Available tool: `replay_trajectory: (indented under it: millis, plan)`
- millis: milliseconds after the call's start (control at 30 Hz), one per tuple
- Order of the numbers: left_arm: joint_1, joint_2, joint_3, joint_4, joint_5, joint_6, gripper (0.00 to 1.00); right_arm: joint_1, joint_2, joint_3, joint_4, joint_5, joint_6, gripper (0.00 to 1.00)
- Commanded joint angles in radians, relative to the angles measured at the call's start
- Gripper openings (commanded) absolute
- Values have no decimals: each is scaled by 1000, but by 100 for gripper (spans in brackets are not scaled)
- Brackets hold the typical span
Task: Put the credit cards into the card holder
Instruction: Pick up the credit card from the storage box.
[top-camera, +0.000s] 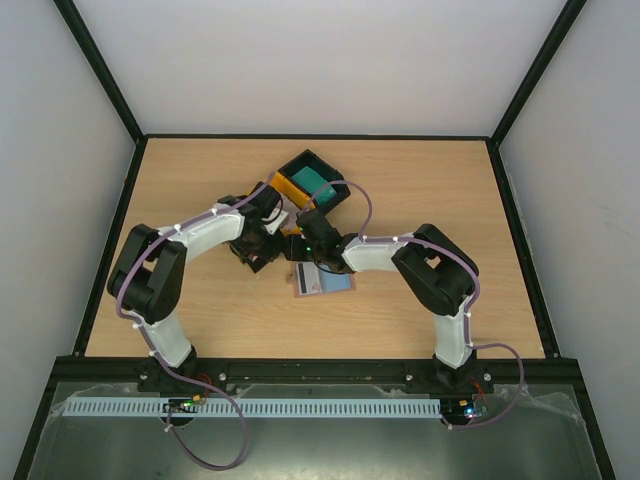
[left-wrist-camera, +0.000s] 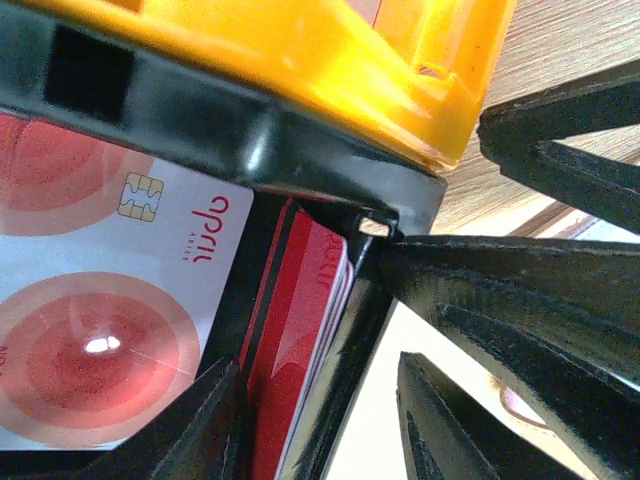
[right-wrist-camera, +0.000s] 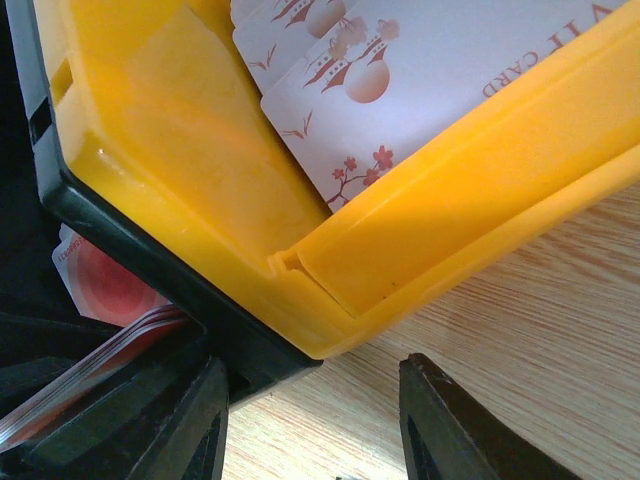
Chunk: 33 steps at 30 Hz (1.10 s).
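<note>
**Both jaws away from the card holder (top-camera: 322, 281)**

Your left jaws stand apart, with the red-and-white stack (left-wrist-camera: 300, 340) on edge between them, next to a black tray wall (left-wrist-camera: 345, 370). One finger (left-wrist-camera: 205, 425) sits against the stack's face, and a pale gap shows on the other side. Can't tell whether they pinch it.

Your right jaws are spread and hold nothing. Bare counter (right-wrist-camera: 520, 300) shows between them, with the corner of the yellow tray (right-wrist-camera: 170, 150) just above.

The card holder lies opened flat on the counter, on the base side of both jaws. It is partly under your right arm (top-camera: 375, 255), and neither pair of jaws touches it.

Count:
- 1 card holder
- 1 yellow tray, with at least 3 pale cards (right-wrist-camera: 450, 70) fanned inside
- 2 black trays (top-camera: 335, 170), one with 1 teal card (top-camera: 312, 181) showing in it; can't tell if more lie beneath
- 1 flat red-and-white card (left-wrist-camera: 100, 300), chip up, plus the stack on edge, too tight to count
</note>
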Motion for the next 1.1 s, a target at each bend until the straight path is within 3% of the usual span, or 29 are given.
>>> replay_trajectory:
  millis: [0, 1067]
  plan:
    - [-8, -38, -1, -38, -5, -1, 42, -17, 2, -29, -59, 70, 8, 44]
    - [-6, -87, 30, -100, -15, -2, 21, -18, 24, -13, -65, 57, 9, 44]
